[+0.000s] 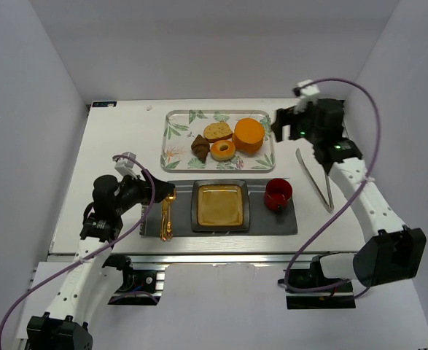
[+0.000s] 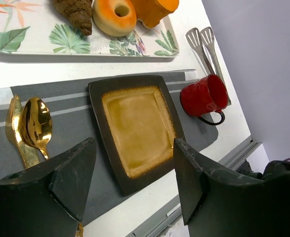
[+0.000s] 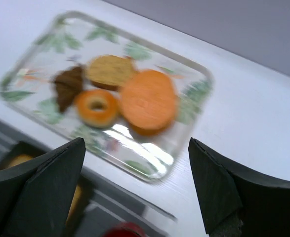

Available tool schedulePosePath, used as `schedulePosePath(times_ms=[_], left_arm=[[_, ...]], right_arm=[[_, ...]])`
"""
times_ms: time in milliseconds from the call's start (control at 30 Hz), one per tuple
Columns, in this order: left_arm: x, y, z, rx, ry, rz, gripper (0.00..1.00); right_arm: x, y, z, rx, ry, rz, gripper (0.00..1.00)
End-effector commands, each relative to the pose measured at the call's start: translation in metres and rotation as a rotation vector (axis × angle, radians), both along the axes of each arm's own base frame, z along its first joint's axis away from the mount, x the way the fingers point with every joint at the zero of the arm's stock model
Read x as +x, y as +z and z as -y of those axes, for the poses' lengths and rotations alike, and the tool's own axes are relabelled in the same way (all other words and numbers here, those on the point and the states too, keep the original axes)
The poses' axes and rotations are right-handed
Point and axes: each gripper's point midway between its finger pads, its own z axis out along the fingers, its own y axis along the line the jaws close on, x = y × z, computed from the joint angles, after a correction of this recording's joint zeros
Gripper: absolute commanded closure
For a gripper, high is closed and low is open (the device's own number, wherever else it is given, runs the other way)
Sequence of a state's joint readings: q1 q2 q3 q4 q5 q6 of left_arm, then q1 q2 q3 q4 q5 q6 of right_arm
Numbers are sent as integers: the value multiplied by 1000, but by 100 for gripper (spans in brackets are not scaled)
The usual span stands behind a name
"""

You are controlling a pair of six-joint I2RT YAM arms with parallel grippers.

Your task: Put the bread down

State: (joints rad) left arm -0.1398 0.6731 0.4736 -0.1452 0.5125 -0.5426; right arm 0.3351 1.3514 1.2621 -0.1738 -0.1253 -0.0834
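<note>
Hovering open and empty at the tray's [image 1: 171,157] three o'clock: our right hand [image 1: 281,125] | target: bread [image 1: 200,146] | we should pinch its ridged middle, clear of the donut [image 1: 222,150] beside it.

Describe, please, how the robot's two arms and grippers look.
Both arms have white links and black joints: the left arm, the right arm. A purple cable loops along each. The left gripper and right gripper have broad black wedge-shaped fingers.
</note>
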Motion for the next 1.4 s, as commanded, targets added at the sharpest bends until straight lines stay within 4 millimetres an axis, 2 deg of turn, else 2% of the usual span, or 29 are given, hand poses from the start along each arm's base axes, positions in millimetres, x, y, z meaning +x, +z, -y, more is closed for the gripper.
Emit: schedulePosePath(times_ms=[0, 33, 67, 100, 133, 167, 233, 300, 333, 367, 400, 567, 633, 667, 700, 867, 967, 1067, 1233, 1333, 1367], left_arm=[[2, 13, 5, -17, -25, 46, 27], [2, 14, 5, -18, -27, 47, 27], [2, 13, 5, -20, -28, 49, 27], [3, 13, 6, -23, -30, 50, 27], [3, 13, 6, -23, -30, 50, 27], [4, 13, 7, -26, -32, 50, 27], [4, 12, 8, -32, -42, 50, 27], [5, 11, 9, -36, -47, 48, 27], [5, 12, 9, -36, -47, 51, 27], [6, 12, 9, -33, -48, 50, 27], [6, 11, 9, -33, -48, 47, 27], [6, 10, 9, -31, -47, 42, 27], [6, 9, 9, -30, -45, 39, 27], [6, 10, 9, -31, -45, 40, 27], [5, 10, 8, -30, -42, 37, 27], [4, 9, 7, -26, -35, 30, 27], [4, 8, 7, -25, -35, 26, 27], [4, 11, 7, -22, -33, 29, 27], [4, 10, 7, -24, -32, 30, 27], [5, 10, 7, -24, -34, 28, 27], [4, 12, 7, -25, -35, 33, 27]], right_arm=[[-2, -45, 79, -38, -142, -117, 11], [-9, -44, 108, -32, -153, -112, 11], [-14, -48, 123, -100, -93, -80, 10], [-29, -74, 151, -129, -89, -119, 11], [-30, -76, 164, -130, -125, -130, 11], [-34, -92, 176, -191, -121, -154, 16], [-47, -137, 203, -243, -164, -282, 20], [-68, -192, 228, -294, -177, -418, 17], [-66, -191, 228, -295, -178, -413, 17], [-68, -201, 233, -327, -175, -424, 14], [-74, -219, 237, -343, -176, -467, 13], [-66, -247, 235, -327, -124, -500, 11], [-56, -251, 237, -313, -128, -520, 11], [-56, -263, 236, -301, -121, -562, 11], [-49, -262, 238, -295, -129, -561, 11], [-43, -280, 230, -279, -95, -581, 15], [-40, -284, 228, -271, -100, -581, 21], [-39, -285, 225, -260, -93, -591, 32], [-45, -284, 223, -256, -77, -601, 62], [-40, -268, 219, -242, -66, -564, 82], [-35, -250, 215, -226, -60, -517, 85]])
